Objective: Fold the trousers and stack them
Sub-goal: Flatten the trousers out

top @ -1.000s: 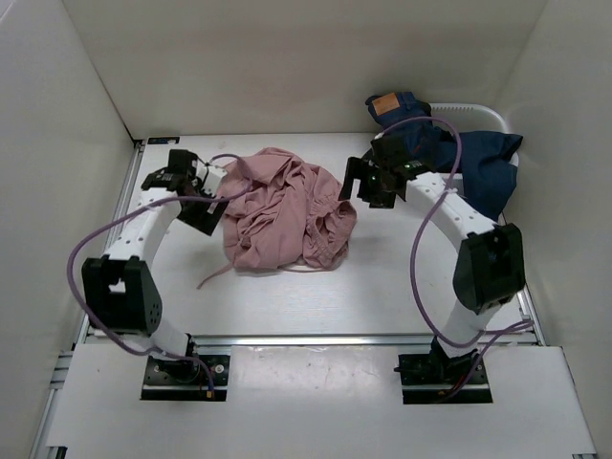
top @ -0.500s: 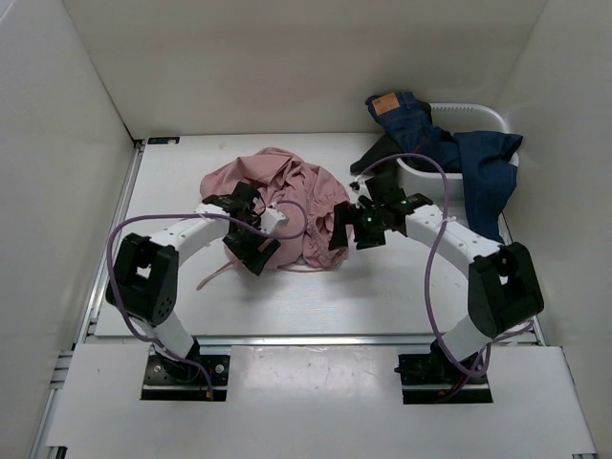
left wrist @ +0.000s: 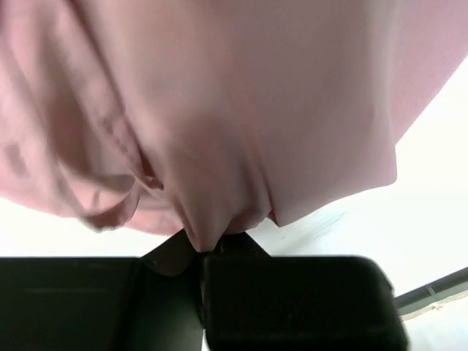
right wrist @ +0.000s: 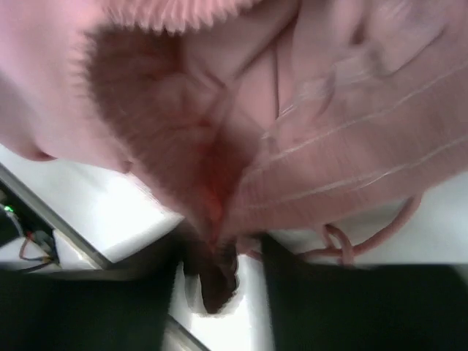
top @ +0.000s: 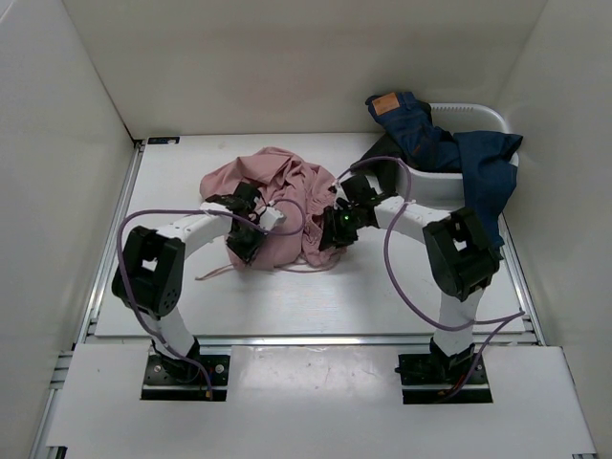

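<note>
The dusty-pink trousers lie crumpled in a heap at the middle of the white table. My left gripper sits at the heap's near left edge. In the left wrist view it is shut on a pinched fold of the trousers. My right gripper is at the heap's near right edge. In the right wrist view it is closing on a bunch of the gathered waist, with a pink drawstring looping beside it. Another drawstring trails on the table to the left.
A white basket stands at the back right with dark blue jeans spilling over its rim toward the table. White walls close in the left, back and right. A metal rail runs along the table's near edge.
Both arms have swung inward and down from the heap's far sides to its near edge. Both grippers, open a second ago, have moved to shut on the pink fabric: the left has closed, the right is still closing.
</note>
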Controlling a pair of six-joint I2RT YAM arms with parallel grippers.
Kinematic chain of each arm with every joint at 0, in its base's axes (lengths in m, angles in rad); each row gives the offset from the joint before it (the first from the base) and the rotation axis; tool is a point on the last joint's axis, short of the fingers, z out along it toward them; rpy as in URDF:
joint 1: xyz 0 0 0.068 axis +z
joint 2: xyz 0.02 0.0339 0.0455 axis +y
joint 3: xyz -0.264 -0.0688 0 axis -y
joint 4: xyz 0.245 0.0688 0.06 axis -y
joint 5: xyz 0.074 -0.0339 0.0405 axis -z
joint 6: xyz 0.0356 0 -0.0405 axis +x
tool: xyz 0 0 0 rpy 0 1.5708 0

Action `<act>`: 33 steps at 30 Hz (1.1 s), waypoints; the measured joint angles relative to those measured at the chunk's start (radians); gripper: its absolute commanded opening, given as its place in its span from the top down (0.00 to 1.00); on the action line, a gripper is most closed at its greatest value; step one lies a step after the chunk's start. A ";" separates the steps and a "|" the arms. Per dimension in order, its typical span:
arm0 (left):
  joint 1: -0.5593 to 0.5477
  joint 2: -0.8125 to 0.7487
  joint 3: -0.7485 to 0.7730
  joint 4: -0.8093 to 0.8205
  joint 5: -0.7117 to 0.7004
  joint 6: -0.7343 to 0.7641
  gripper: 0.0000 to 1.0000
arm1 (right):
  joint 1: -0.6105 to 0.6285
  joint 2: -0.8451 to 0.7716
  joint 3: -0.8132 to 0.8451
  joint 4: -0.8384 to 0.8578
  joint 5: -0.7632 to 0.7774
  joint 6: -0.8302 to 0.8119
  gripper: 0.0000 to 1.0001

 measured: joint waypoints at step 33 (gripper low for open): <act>0.658 0.071 0.599 -0.117 -0.153 0.165 0.45 | -0.411 -0.715 0.092 -0.420 0.095 0.064 1.00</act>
